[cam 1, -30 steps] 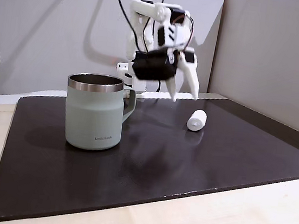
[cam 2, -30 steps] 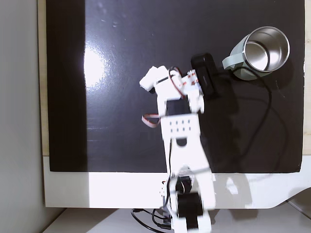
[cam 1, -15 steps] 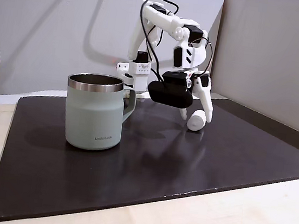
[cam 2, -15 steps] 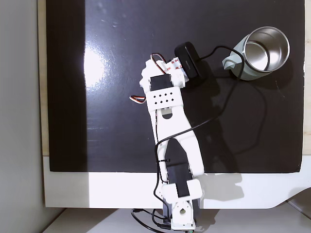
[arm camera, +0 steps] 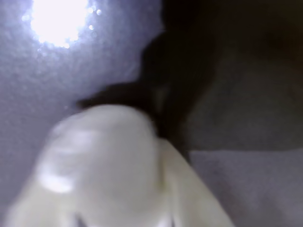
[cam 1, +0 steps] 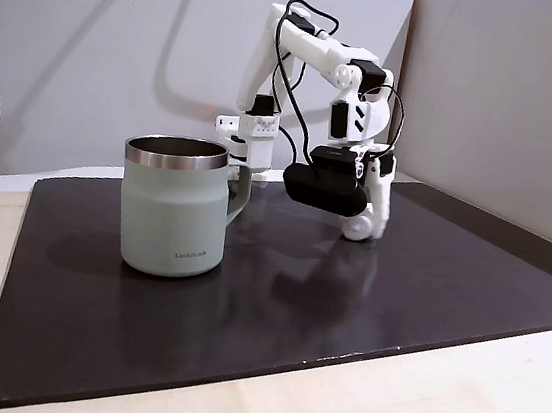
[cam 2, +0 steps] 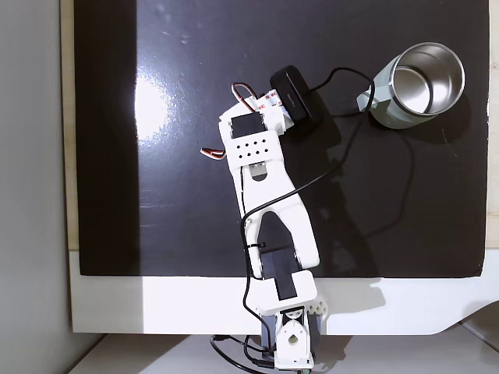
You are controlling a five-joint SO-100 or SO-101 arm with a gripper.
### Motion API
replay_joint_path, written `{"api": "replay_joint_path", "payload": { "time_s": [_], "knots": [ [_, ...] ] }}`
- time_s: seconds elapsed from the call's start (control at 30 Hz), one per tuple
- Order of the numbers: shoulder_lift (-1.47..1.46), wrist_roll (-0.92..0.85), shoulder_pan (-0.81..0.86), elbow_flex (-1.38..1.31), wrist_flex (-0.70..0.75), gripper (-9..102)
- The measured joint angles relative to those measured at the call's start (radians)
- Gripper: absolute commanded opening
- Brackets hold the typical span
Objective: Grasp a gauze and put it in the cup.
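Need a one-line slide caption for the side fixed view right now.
Gripper lowered onto the gauze on the dark mat, the cup standing empty-handed to its left.

A glossy black mat (cam 1: 346, 296) lay over a pale wooden tabletop (cam 1: 433, 407), its sheen throwing back a bright patch of overhead light (cam 2: 152, 109). Behind stood a plain grey-white wall (cam 1: 106, 35) crossed by soft shadows, and a beige panel (cam 1: 511, 94) closed the right side. A white board (cam 2: 156, 304) possibly edged the mat.
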Motion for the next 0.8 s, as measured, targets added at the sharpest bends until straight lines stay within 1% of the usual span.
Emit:
{"api": "replay_joint_path", "payload": {
  "time_s": [0.23,0.3,0.4,0.47,0.67,0.8],
  "knots": [
    [-0.002,0.009,-0.005,-0.014,0.002,0],
    [-0.002,0.018,-0.005,-0.028,0.021,0],
    [0.018,0.035,0.023,-0.089,0.106,0],
    [0.046,0.049,0.061,-0.172,0.19,0],
    [0.104,0.074,0.229,-0.538,0.453,0],
    [0.104,0.057,0.364,-0.775,0.569,0]
  ]
}}
